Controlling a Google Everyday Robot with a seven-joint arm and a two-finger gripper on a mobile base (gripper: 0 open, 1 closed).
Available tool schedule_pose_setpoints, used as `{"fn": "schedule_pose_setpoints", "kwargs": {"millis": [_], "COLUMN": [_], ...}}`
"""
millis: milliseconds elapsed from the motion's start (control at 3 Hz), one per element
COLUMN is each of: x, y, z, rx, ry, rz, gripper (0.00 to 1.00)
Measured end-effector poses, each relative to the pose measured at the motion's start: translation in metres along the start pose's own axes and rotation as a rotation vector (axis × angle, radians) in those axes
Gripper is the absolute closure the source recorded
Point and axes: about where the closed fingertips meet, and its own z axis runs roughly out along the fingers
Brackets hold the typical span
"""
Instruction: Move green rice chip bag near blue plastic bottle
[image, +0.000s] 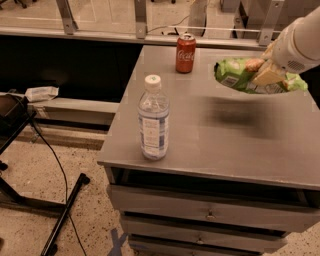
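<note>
We see only the end of the white arm (300, 42), which runs off the right edge. The gripper (261, 71) covers part of the green rice chip bag (232, 75), so the bag's right end is hard to make out. The fingers (268, 76) pinch the bag between them. The bag is bright green, crinkly and blurred, and we cannot read its pale print. It hangs above the right rear of the grey table (210, 145), over a dark shadow (235, 116). It is well apart from the blue plastic bottle (153, 120), which stands near the front left corner; its label is illegible. A red can (185, 53) at the back reads Coca-Cola.
</note>
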Motion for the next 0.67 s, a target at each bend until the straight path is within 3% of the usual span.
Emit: {"fn": "schedule_pose_setpoints", "kwargs": {"millis": [333, 667], "x": [-0.022, -0.038], "y": [0.016, 0.048], "z": [-0.046, -0.083], "rx": [0.107, 0.223], "ry": [0.018, 0.084], "rz": [-0.056, -0.103], "gripper": [1.00, 1.00]}}
